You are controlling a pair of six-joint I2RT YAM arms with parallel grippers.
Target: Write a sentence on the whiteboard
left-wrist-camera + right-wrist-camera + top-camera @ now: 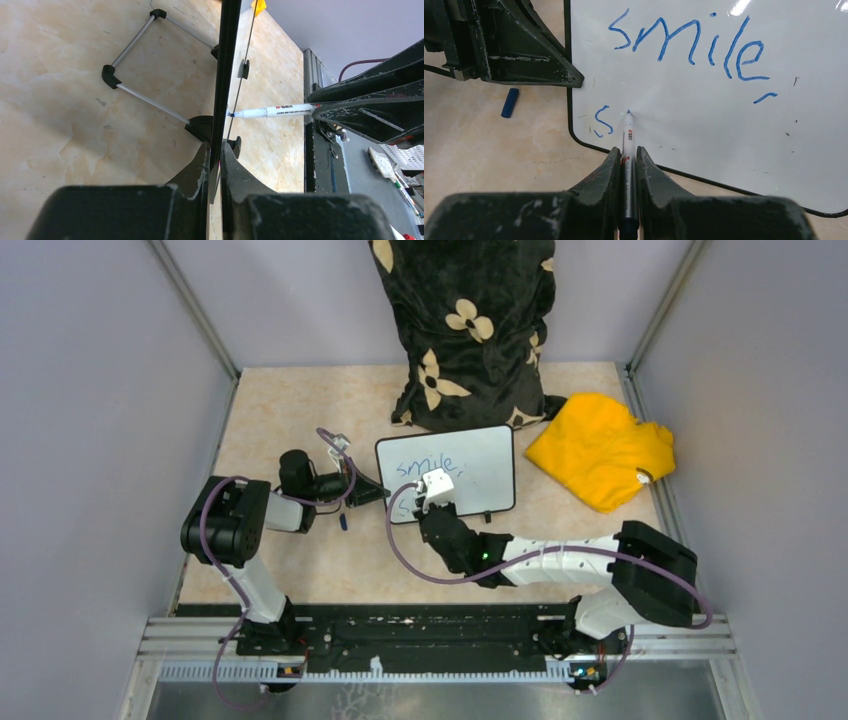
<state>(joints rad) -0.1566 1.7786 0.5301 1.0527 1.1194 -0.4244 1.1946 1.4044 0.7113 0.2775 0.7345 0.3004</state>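
Marker (pixel 628 131) clenched in right hand (pixel 626 150), tip touching whiteboard (pixel 724 140) low left, beside a second-line "s". Left hand (pixel 219 147) pinches the whiteboard's left edge, propped mid-surface (pixel 300 410).

Risk: pen pressure twists it in that thin pinch and the sentence (pixel 689 45) goes crooked.

Count: one marker, one whiteboard, one loose cap (pixel 510 102), one yellow cloth (pixel 600 450), one floral cushion (pixel 465 330).

Lab test cell: grey partition walls (pixel 100 390) enclose beige tabletop (pixel 300 410), aluminium rail (pixel 180 638)
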